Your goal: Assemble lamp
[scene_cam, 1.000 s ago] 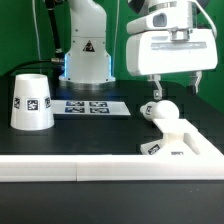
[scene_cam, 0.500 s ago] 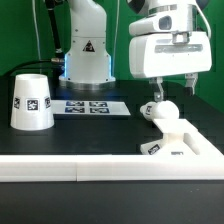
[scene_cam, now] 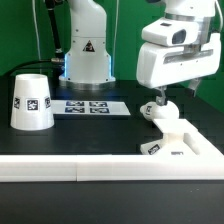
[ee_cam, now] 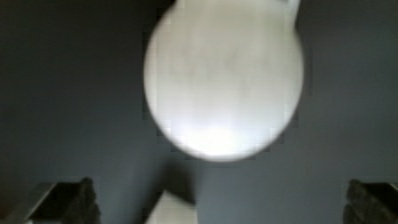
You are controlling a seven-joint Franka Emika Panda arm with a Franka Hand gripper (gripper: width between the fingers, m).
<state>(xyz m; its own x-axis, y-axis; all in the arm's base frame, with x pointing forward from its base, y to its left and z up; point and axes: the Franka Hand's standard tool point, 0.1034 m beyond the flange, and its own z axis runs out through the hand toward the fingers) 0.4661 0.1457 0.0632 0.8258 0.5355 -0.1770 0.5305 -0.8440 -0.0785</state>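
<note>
Black desk (scene_cam: 110, 125) under a green backdrop is your working ground. Nearest you, the long white bars (scene_cam: 60, 170) wall off the front edge. Just behind them, at the exterior view's right, sits the stepped lamp base (scene_cam: 185, 140), and the bulb (scene_cam: 163, 110) lies on its side just behind it, neck pointing left. The gripper (scene_cam: 171, 93) hangs just above the ball, jaws spread wide and holding nothing. Expect light, rigid, smooth plastic. The ball looks slippery, so the neck seems the safer hold. Farther back lie the marker board (scene_cam: 90, 106) and, at the exterior view's left, the shade (scene_cam: 30, 100), wide end down and well apart. Nothing stands between it and the bulb.
</note>
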